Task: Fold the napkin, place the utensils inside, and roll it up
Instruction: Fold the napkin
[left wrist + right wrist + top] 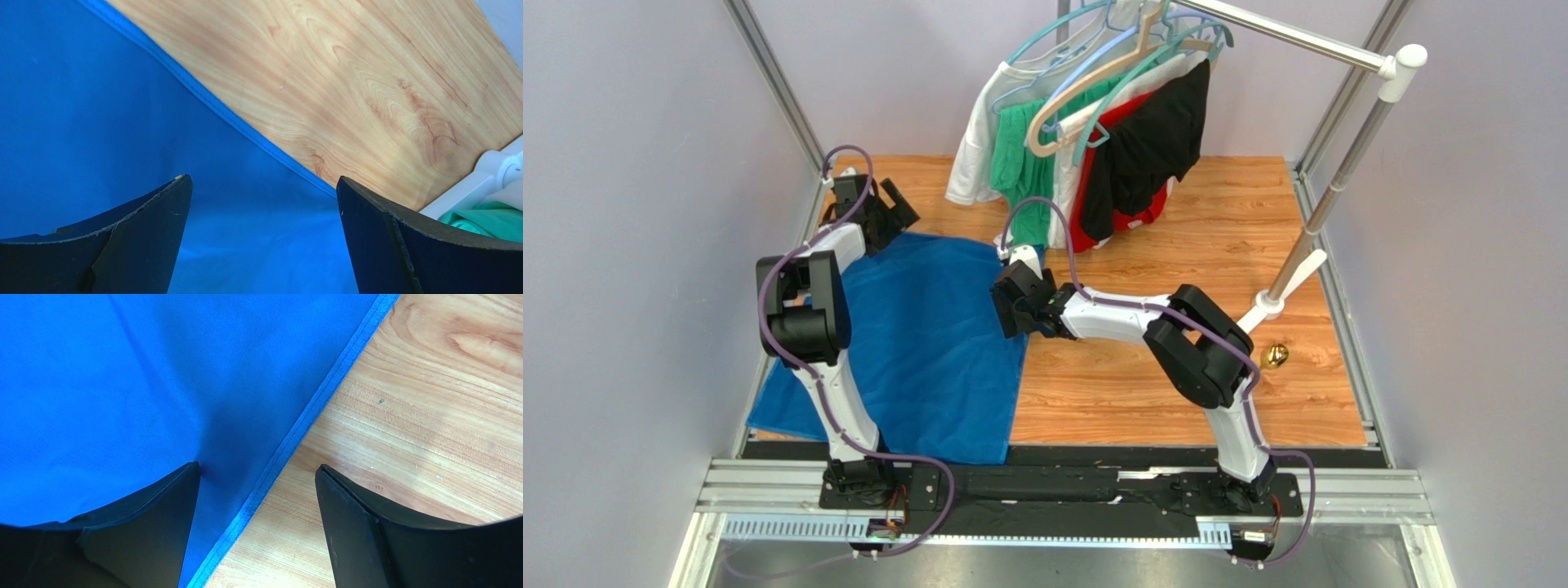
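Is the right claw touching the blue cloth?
Cannot tell. The right wrist view shows the right claw straddling the napkin hem, neither contact nor gap plain.

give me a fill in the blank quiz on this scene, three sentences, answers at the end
1. The napkin spread on the wooden table is ____ in colour.
2. The left gripper and the right gripper both have their jaws ____.
3. The clothes at the far side hang from a rail on ____.
Missing words: blue; open; hangers.

1 napkin (928, 349), 1 L pincer (261, 181), 1 R pincer (258, 468), 1 rack (1335, 181)
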